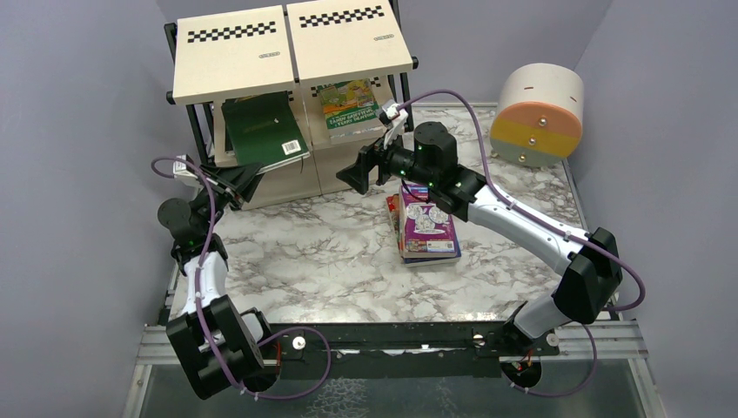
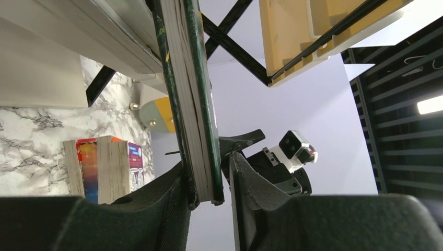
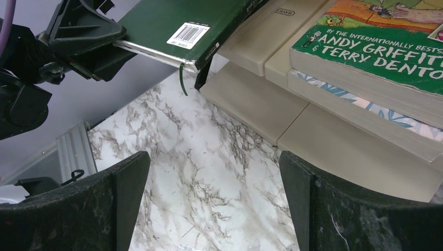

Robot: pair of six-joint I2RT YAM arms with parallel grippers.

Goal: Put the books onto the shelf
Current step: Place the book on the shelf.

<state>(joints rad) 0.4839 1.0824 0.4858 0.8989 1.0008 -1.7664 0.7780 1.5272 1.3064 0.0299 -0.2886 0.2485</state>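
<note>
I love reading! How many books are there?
At least 6: green book in the left gripper; cartoon book atop floral book on the shelf; purple book atop red book and another on the table. More may hide beneath.

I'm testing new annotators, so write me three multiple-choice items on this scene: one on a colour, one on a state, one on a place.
1. What colour is the top cover of the book stack on the table?
A) purple B) black C) green
2. The right gripper is:
A) shut on a book B) open and empty C) out of view
3. Where is the dark green book?
A) on the stack B) at the shelf, held by the left gripper C) in the right gripper

Answers: A, a purple cover faces up; B, only marble shows between its spread fingers; B, its edge sits between the left fingers.
</note>
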